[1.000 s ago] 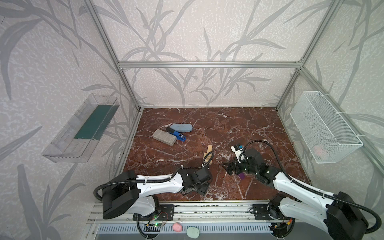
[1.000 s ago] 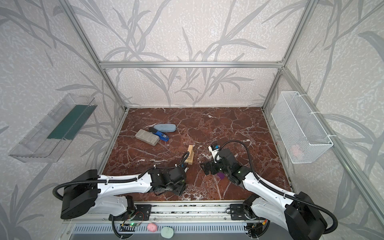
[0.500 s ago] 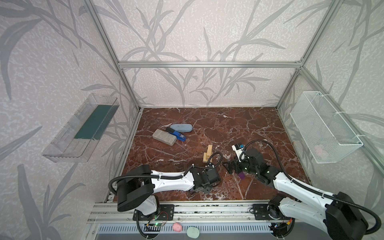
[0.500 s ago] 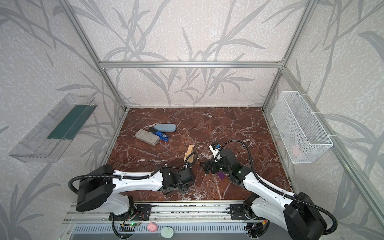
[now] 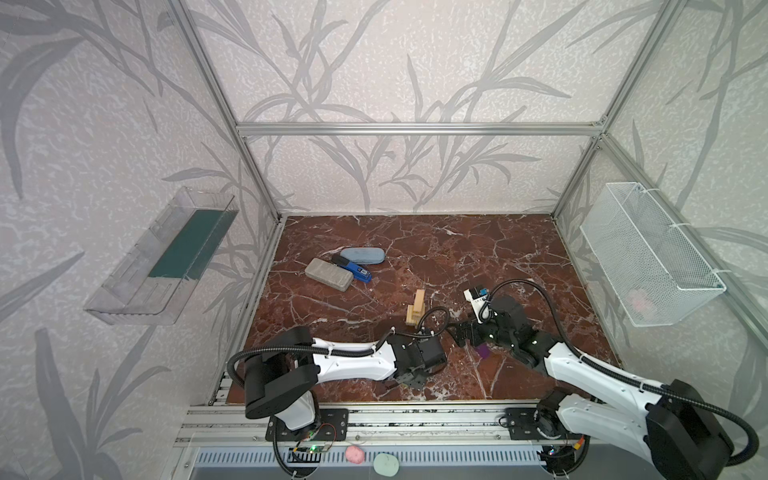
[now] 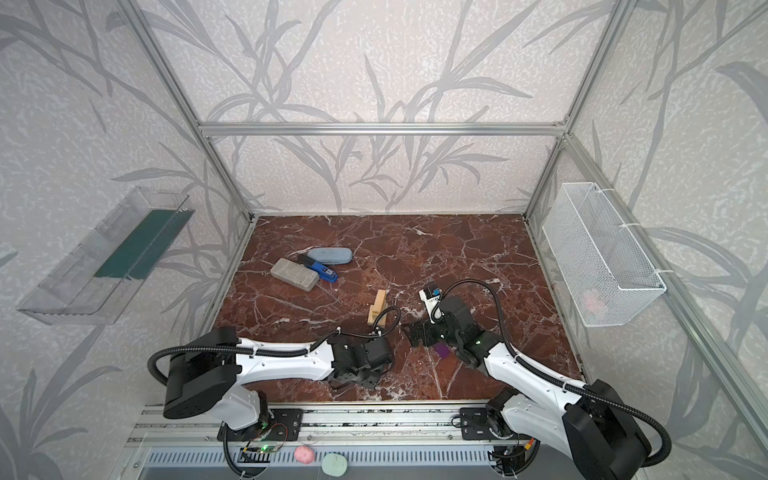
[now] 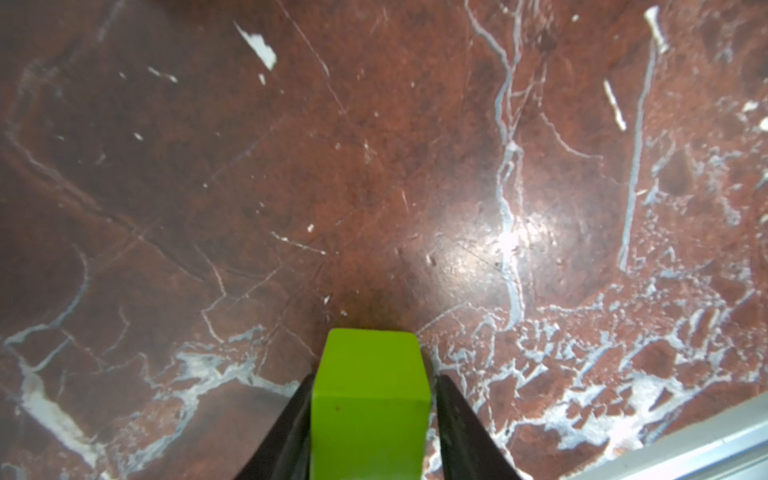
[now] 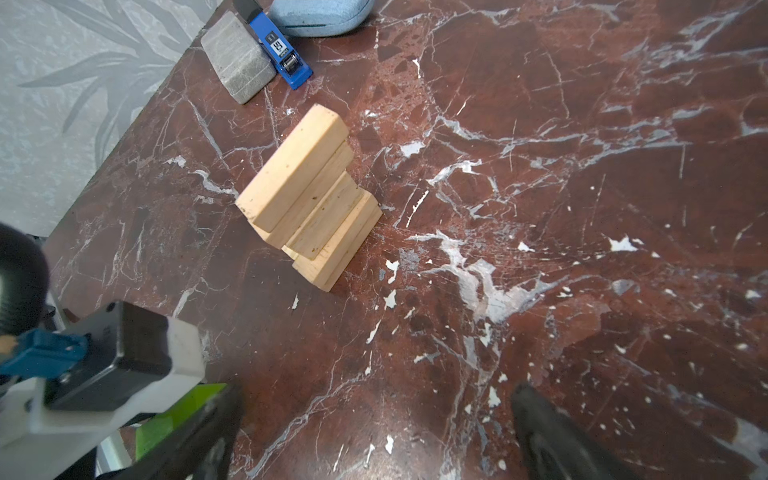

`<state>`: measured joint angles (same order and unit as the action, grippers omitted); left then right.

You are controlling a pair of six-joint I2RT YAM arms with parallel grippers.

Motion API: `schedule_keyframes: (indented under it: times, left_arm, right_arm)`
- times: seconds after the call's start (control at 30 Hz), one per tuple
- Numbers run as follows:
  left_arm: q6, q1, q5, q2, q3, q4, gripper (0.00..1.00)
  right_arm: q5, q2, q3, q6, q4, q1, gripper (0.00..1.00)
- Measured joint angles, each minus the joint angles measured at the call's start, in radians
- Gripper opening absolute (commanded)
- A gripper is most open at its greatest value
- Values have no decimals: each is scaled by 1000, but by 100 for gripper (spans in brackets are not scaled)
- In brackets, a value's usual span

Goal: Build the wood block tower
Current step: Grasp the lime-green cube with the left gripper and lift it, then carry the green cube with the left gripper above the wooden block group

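Low over the red marble counter [image 5: 498, 257], close to the front rail [image 5: 415, 409], my left pincer [image 7: 374, 380] stands astride the lime-green brick [image 7: 370, 399], with a black finger hard by each flank. A sliver of counter shows along one side, so I cannot tell whether the pinch is on or just short of it. The tower [image 5: 415, 309], a stepped pile of pale wood bricks, stands nearer mid-counter. From my left pincer it lies almost straight ahead, away from the rail and toward the back wall. In both top views its uppermost brick runs roughly rail-to-back-wall, leaning a little off that line. By my reckoning the green brick has to travel forward and up, then settle across that long axis rather than along it. How the green brick's own length lies in my grip is hidden from me. My right pincer [image 8: 374, 436] is spread wide with nothing between its fingers. It hovers just beside the tower and is the nearer of my two pincers to it, but it carries nothing. The purple brick [image 5: 483, 352] lies on the counter under my right wrist, untouched.
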<state>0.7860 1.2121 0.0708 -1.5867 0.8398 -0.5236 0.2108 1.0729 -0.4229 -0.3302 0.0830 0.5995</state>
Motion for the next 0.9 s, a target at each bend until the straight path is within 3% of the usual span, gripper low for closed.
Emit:
schedule_keyframes:
  times: [0.53, 0.9]
  left_arm:
    - [39, 4, 13, 9, 23, -92, 12]
    - [90, -40, 150, 227, 297, -346, 7]
  right_arm:
    - [0, 4, 0, -3, 3, -13, 99]
    - [14, -12, -126, -56, -148, -46, 99]
